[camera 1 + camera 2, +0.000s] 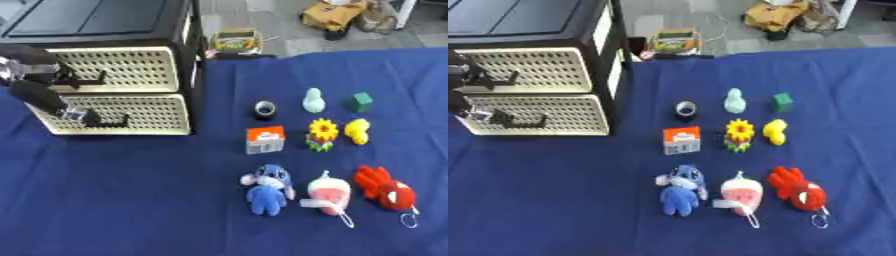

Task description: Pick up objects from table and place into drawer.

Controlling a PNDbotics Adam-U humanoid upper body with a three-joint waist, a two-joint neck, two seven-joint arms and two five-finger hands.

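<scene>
My left hand has fingers curled at the lower drawer front, toys sit right of it on the tabletop; I'd hook its handle and pull straight out

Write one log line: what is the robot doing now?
left hand at lower drawer front | drawers shut | toys untouched on table | right hand not in view

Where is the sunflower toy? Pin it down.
The sunflower toy stands right of centre in the left eye view, in the middle of the toy grid, between the orange box and the yellow duck.
</scene>
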